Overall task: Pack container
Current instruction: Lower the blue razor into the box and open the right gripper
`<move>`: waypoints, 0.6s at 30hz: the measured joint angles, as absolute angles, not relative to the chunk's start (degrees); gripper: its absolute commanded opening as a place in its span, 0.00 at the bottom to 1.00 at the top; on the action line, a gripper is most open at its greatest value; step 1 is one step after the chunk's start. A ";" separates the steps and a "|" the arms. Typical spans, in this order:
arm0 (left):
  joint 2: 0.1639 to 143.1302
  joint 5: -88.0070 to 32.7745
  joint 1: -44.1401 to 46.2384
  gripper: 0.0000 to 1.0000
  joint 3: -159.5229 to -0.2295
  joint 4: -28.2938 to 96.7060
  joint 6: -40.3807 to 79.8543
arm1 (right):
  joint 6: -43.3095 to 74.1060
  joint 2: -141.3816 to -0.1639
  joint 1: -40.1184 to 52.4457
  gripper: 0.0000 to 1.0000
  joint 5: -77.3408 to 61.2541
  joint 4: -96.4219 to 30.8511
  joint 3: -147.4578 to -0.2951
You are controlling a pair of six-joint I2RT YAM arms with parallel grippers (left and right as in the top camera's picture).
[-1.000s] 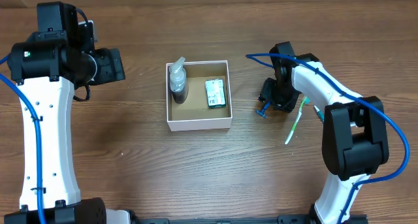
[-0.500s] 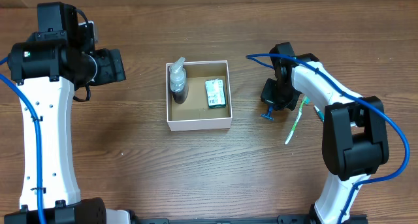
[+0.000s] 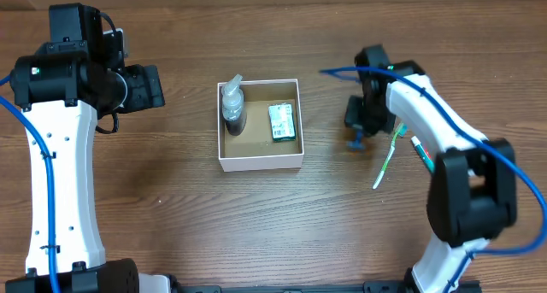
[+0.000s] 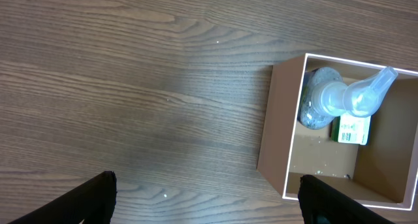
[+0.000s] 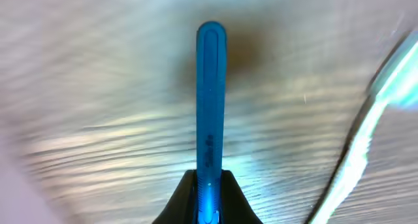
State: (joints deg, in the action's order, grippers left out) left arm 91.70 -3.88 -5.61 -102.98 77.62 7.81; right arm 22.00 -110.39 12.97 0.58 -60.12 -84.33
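Note:
The container (image 3: 260, 161) is a small white-walled cardboard box, brown inside, at the table's middle; it also shows in the left wrist view (image 4: 287, 164). In it stand a clear spray bottle (image 3: 232, 105) and a green-labelled packet (image 3: 282, 121). My right gripper (image 3: 355, 136) is shut on a blue razor (image 5: 210, 100) and holds it above the table, right of the box. A green-and-white toothbrush (image 3: 385, 161) lies on the table beside it, also at the right edge of the right wrist view (image 5: 366, 136). My left gripper (image 4: 209, 201) is open and empty, left of the box.
The left arm's white body (image 3: 60, 173) runs along the table's left side and the right arm (image 3: 444, 148) along the right. Blue cables trail from both arms.
My right gripper has lifted and shifted a little right and away with the blue razor. The left arm, box and toothbrush have not moved.

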 measured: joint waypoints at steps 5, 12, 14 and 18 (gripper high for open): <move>91.70 -3.88 -5.61 0.87 -102.98 77.60 7.81 | 14.37 -98.91 20.45 0.04 1.41 -55.59 -90.85; 91.68 -3.90 -5.61 0.88 -102.98 77.65 7.81 | 10.39 -95.39 32.93 0.04 1.43 -49.54 -92.64; 91.70 -3.90 -5.61 0.88 -102.98 77.73 7.81 | 10.17 -98.43 34.50 0.04 1.43 -48.47 -92.62; 91.70 -3.90 -5.61 0.88 -102.98 77.80 7.81 | 10.09 -105.95 35.57 0.04 1.50 -47.33 -92.27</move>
